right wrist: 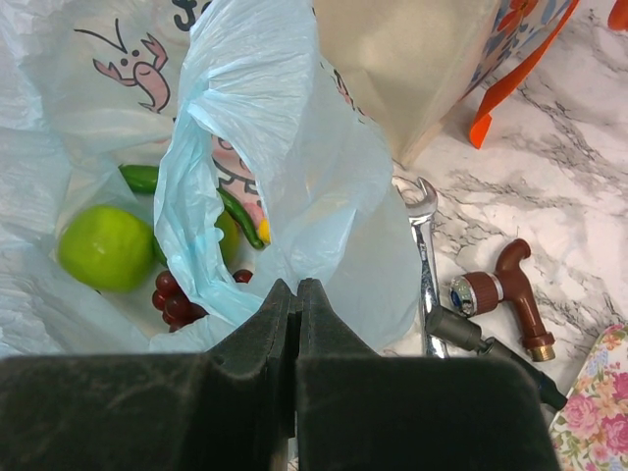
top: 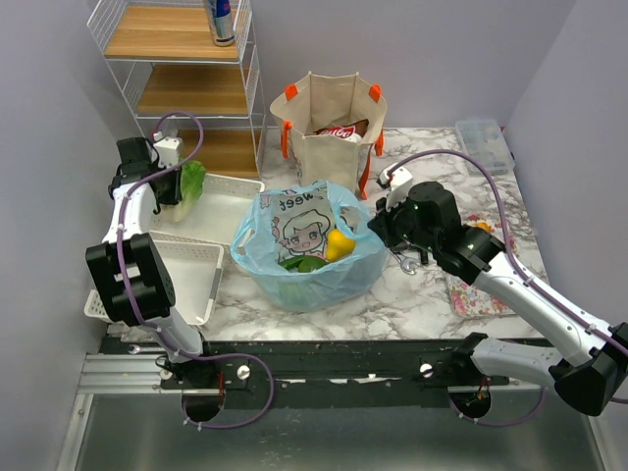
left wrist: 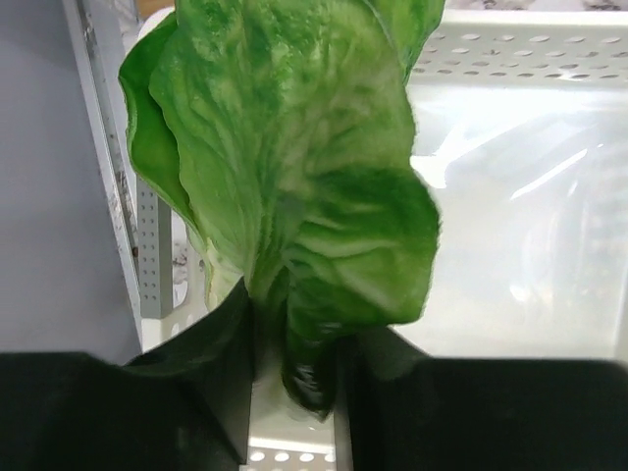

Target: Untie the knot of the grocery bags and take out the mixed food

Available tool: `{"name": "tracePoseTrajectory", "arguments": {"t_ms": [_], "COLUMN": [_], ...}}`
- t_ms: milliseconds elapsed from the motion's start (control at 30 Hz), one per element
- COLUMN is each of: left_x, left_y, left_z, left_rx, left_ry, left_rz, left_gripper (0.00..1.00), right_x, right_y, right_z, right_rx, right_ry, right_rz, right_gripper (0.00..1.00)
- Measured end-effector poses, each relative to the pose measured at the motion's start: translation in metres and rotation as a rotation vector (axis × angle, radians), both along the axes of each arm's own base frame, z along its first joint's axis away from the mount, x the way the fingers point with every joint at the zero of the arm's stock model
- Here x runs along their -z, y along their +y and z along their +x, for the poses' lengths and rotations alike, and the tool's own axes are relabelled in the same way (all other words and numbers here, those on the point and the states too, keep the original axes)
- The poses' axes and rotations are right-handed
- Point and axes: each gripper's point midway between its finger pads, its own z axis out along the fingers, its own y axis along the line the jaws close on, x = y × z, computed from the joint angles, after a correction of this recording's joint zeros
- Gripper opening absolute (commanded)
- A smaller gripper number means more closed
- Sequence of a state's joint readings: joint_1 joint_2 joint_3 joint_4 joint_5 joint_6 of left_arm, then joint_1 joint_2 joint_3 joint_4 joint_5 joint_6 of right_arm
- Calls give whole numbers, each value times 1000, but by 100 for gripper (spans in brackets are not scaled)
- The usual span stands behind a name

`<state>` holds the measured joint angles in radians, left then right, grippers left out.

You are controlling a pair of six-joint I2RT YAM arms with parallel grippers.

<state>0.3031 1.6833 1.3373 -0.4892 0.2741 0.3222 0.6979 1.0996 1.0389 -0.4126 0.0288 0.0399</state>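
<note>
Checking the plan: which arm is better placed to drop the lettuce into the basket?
Left: the left gripper has the lettuce in its jaws over the white basket; the right gripper, jaws shut, pinches the rim of the blue bag.

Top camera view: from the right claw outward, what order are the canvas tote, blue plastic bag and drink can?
1. blue plastic bag, touching the right gripper, on its left.
2. canvas tote, farther back, mid-table.
3. drink can, far back-left, on the wire shelf.
</note>
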Motion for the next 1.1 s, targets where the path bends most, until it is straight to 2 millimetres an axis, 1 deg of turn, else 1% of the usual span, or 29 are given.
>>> {"name": "tracePoseTrajectory", "arguments": {"t_ms": [33,67,167,233,267,300,333,433,500,567,600,633,667,700,767,800,833,867,900,933,1000,1100], "left_x": [0,2,9,15,18,19,18,9,-17,-50,-63,-84,-96,-112,-135,-142,-149,-152,-153,-149,-138,-109], "left_y": [1,4,7,9,9,9,8,-2,-15,-36,-45,-62,-73,-90,-129,-143,-163,-181,-195,-212,-230,-247], "left_z": [0,-2,-8,-12,-13,-15,-17,-21,-25,-33,-37,-43,-47,-55,-75,-83,-92,-99,-105,-111,-118,-118], "left_rx": [-3,-10,-27,-38,-39,-41,-39,-15,23,86,116,176,212,268,393,440,500,553,588,633,680,697], "left_ry": [2,13,49,80,93,101,108,94,36,-37,-64,-110,-138,-173,-219,-230,-240,-244,-238,-222,-185,-114], "left_rz": [5,17,29,32,31,28,23,-17,-42,-74,-88,-109,-124,-146,-194,-212,-229,-245,-258,-274,-290,-258], "left_gripper": [44,52,66,70,73,91,98,99,99,99,98,98,99,98,99,99,99,99,99,98,99,99], "right_x": [0,0,0,1,1,1,1,1,1,2,3,4,4,3,3,3,3,3,3,3,3,3], "right_y": [0,0,0,0,0,0,0,1,2,2,2,3,3,4,5,6,7,8,9,10,12,14], "right_z": [0,0,0,0,0,0,1,2,2,3,3,4,4,5,5,5,4,3,2,1,-1,-3], "right_rx": [-1,-2,-2,-2,-2,-2,-2,-3,-4,-4,-5,-5,-5,-6,-7,-11,-18,-24,-31,-38,-53,-80], "right_ry": [0,-1,-2,-1,-1,1,1,0,0,4,6,7,8,8,8,9,11,14,16,18,22,19], "right_rz": [-1,-2,-3,-4,-5,-6,-6,-6,-8,-11,-13,-14,-14,-14,-13,-12,-9,-6,-3,-1,3,0], "right_gripper": [1,1,1,1,1,1,1,1,1,1,1,1,1,1,1,1,1,1,1,1,1,1]}}
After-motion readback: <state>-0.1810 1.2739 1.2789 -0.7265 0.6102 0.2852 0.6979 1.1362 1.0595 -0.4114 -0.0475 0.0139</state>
